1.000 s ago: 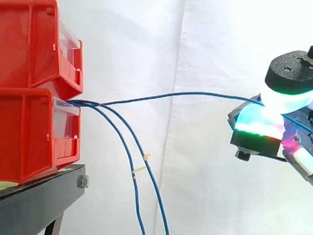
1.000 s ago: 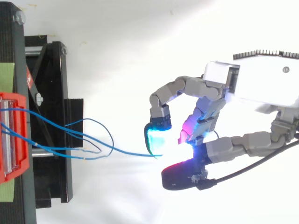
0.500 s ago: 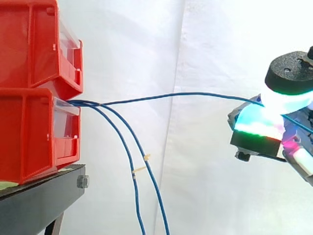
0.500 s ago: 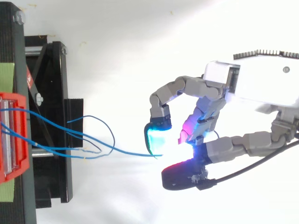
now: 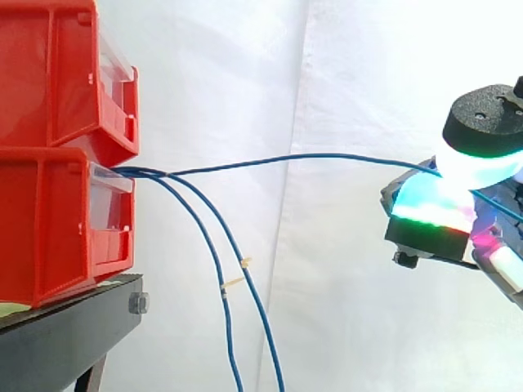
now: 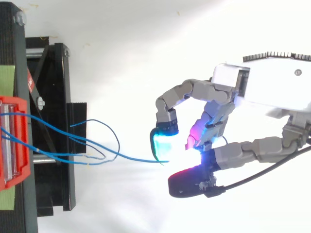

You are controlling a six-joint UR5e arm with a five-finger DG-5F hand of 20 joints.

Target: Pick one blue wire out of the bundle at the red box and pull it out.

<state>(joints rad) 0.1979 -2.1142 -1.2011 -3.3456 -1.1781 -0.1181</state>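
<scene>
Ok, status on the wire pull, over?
Hand shut on one blue wire. Wire spans lower red bin to hand, slightly arched. Two other blue wires hang down by the bin; nothing in the path.

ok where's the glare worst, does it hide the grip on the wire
top view: glow from the hand's pads blows out to white right where the blue wire ends, so the contact is washed out; side view: milder glow, wire seen running between the pads
</scene>
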